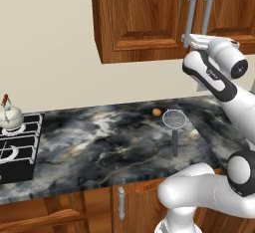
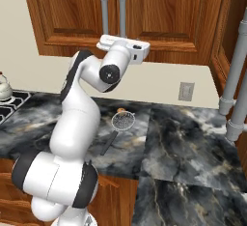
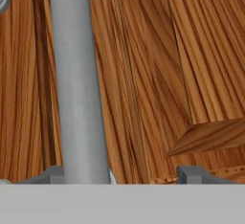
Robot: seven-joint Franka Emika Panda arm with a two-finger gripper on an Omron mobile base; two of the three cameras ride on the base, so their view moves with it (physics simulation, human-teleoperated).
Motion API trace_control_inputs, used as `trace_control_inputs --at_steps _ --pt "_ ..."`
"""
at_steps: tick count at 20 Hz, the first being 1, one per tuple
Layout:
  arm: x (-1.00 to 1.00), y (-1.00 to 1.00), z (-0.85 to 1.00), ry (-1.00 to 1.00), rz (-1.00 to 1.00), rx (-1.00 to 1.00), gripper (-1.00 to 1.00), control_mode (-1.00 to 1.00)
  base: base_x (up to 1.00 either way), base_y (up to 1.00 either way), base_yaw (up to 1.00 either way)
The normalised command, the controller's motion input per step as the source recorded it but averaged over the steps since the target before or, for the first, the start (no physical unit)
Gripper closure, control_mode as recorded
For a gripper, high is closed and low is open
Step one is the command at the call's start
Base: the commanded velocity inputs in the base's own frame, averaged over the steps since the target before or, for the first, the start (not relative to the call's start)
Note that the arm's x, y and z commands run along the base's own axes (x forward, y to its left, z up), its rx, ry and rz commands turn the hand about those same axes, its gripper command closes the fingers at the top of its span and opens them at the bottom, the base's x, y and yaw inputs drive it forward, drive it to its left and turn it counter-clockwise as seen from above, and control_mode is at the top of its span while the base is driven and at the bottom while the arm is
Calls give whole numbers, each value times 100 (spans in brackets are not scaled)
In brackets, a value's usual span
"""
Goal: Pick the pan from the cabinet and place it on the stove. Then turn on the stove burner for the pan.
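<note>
The reddish-brown cabinet [image 1: 144, 18] hangs on the wall with both doors closed, so the pan is hidden. Two grey bar handles run side by side down the door edges. My gripper [image 1: 188, 39] is raised to the lower end of the right handle. In the hand view the gripper [image 3: 122, 175] is open and the grey bar [image 3: 76, 84] stands between its fingertips, close to the left one, against the wooden door [image 3: 143, 74]. The black stove [image 1: 20, 147] is at the counter's far left.
A white kettle [image 1: 10, 116] stands on the stove. On the dark marble counter [image 1: 109, 142] lie a silver mesh strainer [image 1: 174, 120] and a small orange thing [image 1: 157, 111]. A second cabinet with grey handles [image 2: 236, 75] juts out at the right, and an outlet [image 2: 186, 91] is on the wall.
</note>
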Motion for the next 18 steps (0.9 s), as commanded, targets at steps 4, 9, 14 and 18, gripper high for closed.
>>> trace_control_inputs --at_steps 4,9,14,18 --pt "0 2 -1 0 0 0 100 -100 0 0 0" --pt "-6 14 0 0 0 -2 100 -100 0 0 0" --pt "-14 11 6 0 0 -3 100 -100 0 0 0" --pt "-2 1 12 4 5 -2 100 -100 0 0 0"
